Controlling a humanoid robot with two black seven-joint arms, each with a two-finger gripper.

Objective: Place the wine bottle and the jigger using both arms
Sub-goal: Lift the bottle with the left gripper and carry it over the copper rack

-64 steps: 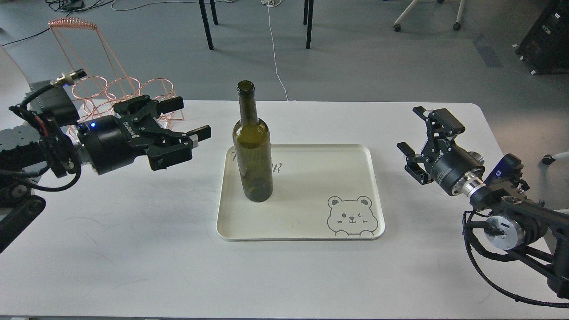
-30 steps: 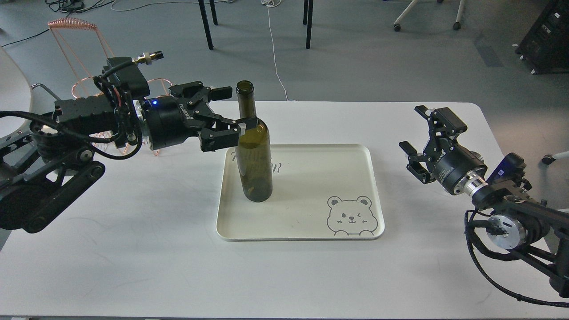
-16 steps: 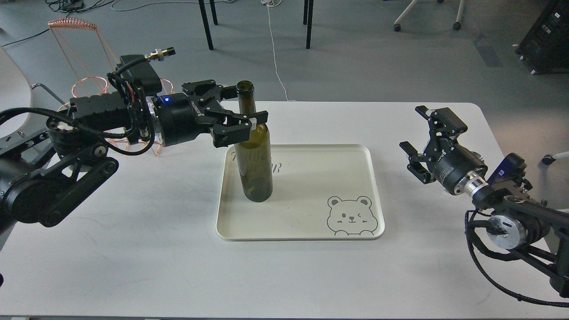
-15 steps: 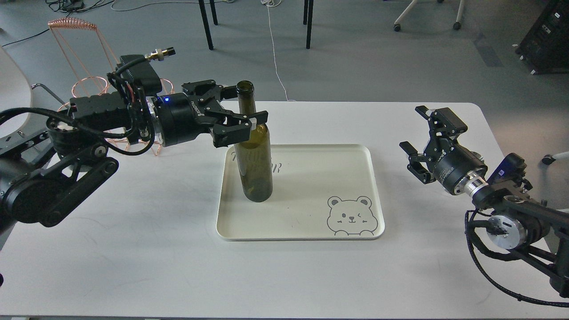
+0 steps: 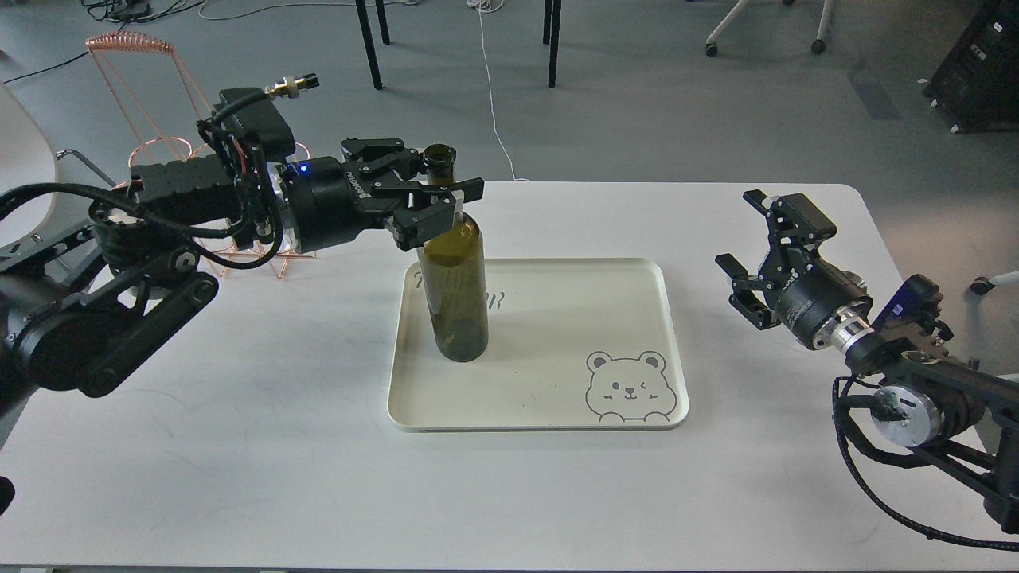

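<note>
Now, in the head view, the left end effector [image 5: 440, 193] sits around the neck of the wine bottle [image 5: 454, 286], its fingers [image 5: 466, 189] on either side of the glass just below the lip. They look nearly pressed onto the neck, but I cannot tell whether they truly pinch it. The bottle stands upright on the near-left part of the cream tray [image 5: 673, 350], directly under that end effector. To do this grasp well, I judge the fingers should close squarely on the neck, level and centred, before any lift; smooth glass could slip or tip if caught off-centre. Lift straight up so the base clears the tray rim.

Well off to the right, the right end effector [image 5: 756, 247] hangs over the white surface [image 5: 239, 477] with its fingers spread, holding nothing. No jigger shows anywhere, so that part of the task looks undone.

Compared with half a second ago, the left end effector has drawn its fingers in. Two seconds ago it was well left of the bottle. The right arm has stayed put.
</note>
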